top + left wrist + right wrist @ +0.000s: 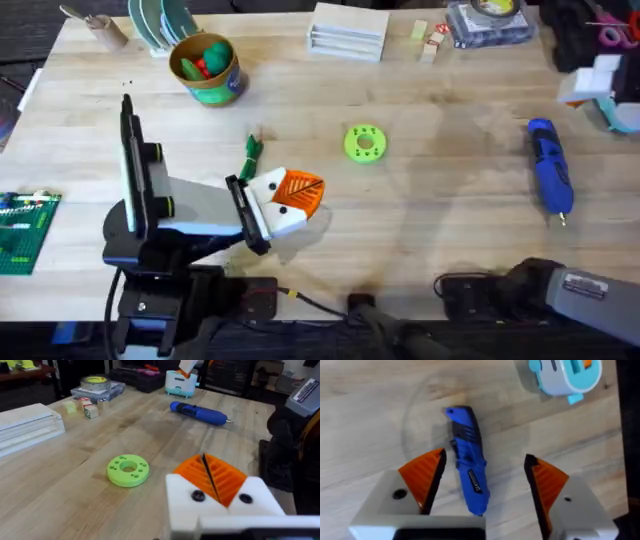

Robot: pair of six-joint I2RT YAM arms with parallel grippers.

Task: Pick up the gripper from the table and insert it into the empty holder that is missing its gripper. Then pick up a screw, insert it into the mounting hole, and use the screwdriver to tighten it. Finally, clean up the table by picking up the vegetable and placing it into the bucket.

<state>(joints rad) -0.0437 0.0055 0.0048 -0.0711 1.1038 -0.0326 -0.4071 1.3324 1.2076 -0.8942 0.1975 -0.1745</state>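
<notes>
The blue-handled screwdriver (549, 165) lies on the table (440, 200) at the right, its tip toward the front edge. In the right wrist view my right gripper (485, 460) hangs above the screwdriver (469, 467), open, one orange pad on each side. My left gripper (308, 193) sits left of centre with its orange pads pressed together, shut, and nothing shows between them (207, 462). A green vegetable (251, 150) lies just behind it. The bucket (215, 90) stands at the back left with green and red pieces inside. The loose gripper, the holder and the screw are out of view.
A lime-green disc with holes (364, 142) lies mid-table. A white stack (348, 30), small blocks (430, 40) and a tape roll (485, 20) line the back edge. A teal-and-white object (620, 112) stands far right, and a green brick plate (25, 230) lies at the left edge.
</notes>
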